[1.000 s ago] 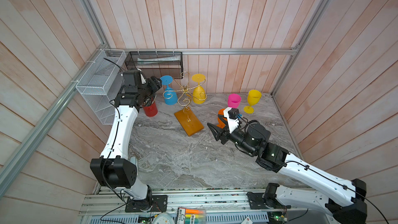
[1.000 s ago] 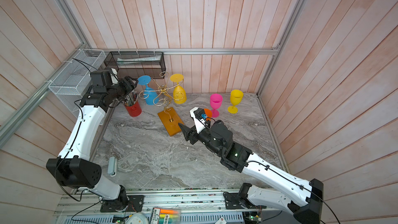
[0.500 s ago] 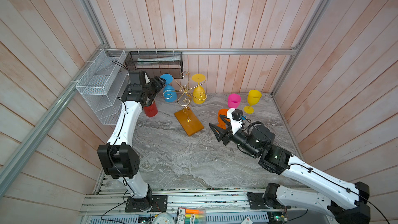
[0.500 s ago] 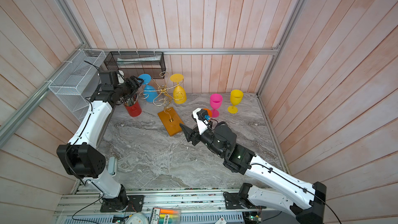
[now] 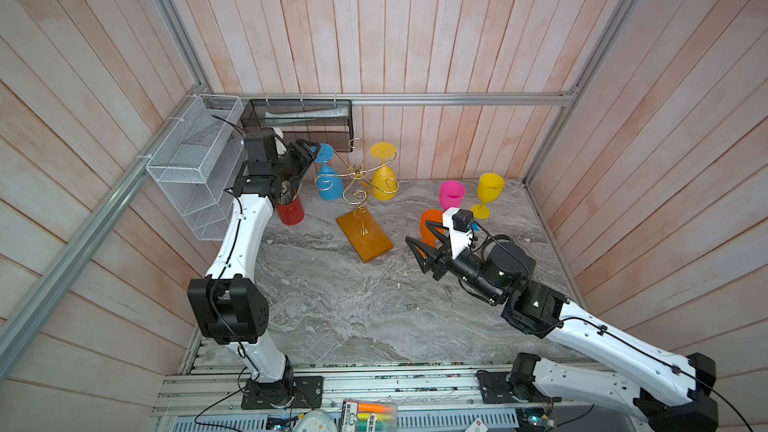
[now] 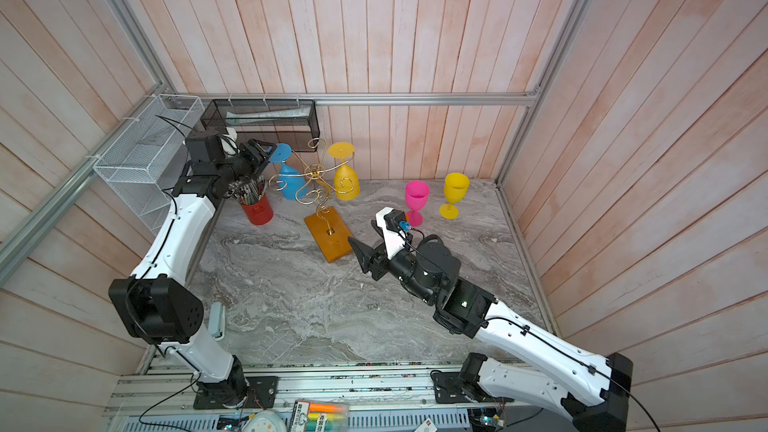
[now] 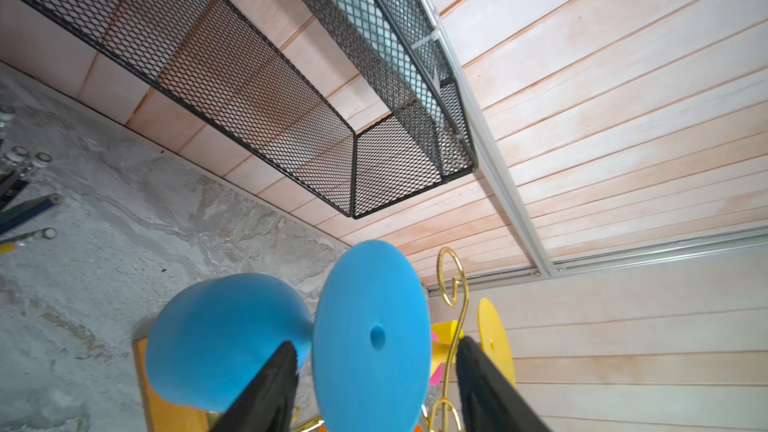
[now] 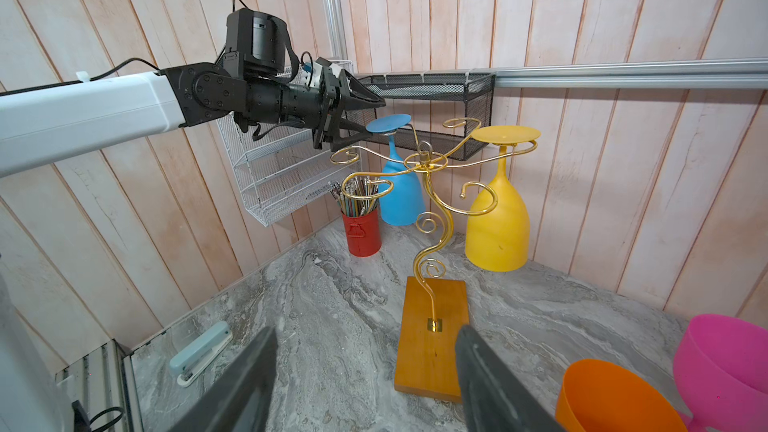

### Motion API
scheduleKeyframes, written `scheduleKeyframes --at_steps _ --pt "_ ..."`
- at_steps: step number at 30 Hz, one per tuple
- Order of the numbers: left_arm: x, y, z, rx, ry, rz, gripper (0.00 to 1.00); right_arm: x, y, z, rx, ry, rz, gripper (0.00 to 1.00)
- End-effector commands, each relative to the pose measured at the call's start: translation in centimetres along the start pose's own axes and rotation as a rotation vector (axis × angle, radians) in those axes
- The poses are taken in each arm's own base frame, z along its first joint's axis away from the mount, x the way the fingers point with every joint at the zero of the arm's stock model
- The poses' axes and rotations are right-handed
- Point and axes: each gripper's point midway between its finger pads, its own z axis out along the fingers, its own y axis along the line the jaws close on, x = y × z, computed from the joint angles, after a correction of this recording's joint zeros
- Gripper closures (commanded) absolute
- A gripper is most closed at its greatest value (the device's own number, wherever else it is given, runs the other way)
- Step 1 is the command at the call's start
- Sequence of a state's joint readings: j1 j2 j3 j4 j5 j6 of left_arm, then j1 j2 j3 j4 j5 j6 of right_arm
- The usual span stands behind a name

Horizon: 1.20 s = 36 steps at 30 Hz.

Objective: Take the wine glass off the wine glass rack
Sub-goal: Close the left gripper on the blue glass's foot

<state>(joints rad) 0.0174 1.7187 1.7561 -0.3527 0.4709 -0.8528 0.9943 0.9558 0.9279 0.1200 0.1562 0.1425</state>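
The grey marble tabletop (image 5: 332, 305) carries the wine glass rack (image 5: 365, 237), which stands on its wooden base towards the back wall. Two glasses hang upside down from its gold arms: a blue wine glass (image 5: 329, 187) on the side of the left arm, and a yellow wine glass (image 5: 384, 184) beside it.

The left claw (image 7: 374, 344), raised level with the rack's top, straddles the blue glass's round foot (image 7: 370, 309). One finger sits by the stem and the other past the foot's outer face with a gap showing, so the claw is released and not gripping. The right claw (image 8: 365, 330) is held high to the right of the rack, spread and empty.

The step in hand looks like the grasp. The next move probably calls for closing on the foot, then sliding the stem out along the wire until it clears the curl, without tipping the rack.
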Motion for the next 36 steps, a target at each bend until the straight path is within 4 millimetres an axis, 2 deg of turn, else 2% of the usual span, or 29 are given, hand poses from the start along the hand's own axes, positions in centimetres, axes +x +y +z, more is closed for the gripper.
scheduleKeyframes --at_steps 1,8,19,23,26,29,31,36 --pt "-0.2 -0.2 0.2 0.041 0.001 0.0 0.41 0.1 0.0 0.1 0.006 -0.004 0.015 0.31" --pt "-0.3 -0.4 0.1 0.067 -0.002 -0.004 0.54 0.3 -0.1 0.3 0.011 0.005 0.014 0.31" --pt "-0.4 -1.4 -0.4 0.098 -0.01 0.032 0.64 0.6 -0.3 0.7 0.026 0.016 0.009 0.31" --pt "-0.4 -1.4 -0.5 0.107 -0.018 0.031 0.79 0.4 -0.4 0.6 0.032 0.015 0.007 0.31" --pt "-0.4 -1.6 -0.6 0.118 -0.016 0.026 0.83 0.4 -0.5 0.4 0.041 0.014 0.007 0.31" --pt "-0.3 -1.7 -0.8 0.124 -0.019 0.024 0.96 0.4 -0.6 0.4 0.045 0.015 0.009 0.32" --pt "-0.4 -1.9 -1.0 0.126 -0.026 0.028 1.0 0.3 -0.6 0.4 0.046 0.014 0.01 0.31" --pt "-0.6 -2.7 -1.7 0.137 -0.036 0.036 1.0 0.2 -0.5 0.4 0.043 0.015 0.015 0.31"
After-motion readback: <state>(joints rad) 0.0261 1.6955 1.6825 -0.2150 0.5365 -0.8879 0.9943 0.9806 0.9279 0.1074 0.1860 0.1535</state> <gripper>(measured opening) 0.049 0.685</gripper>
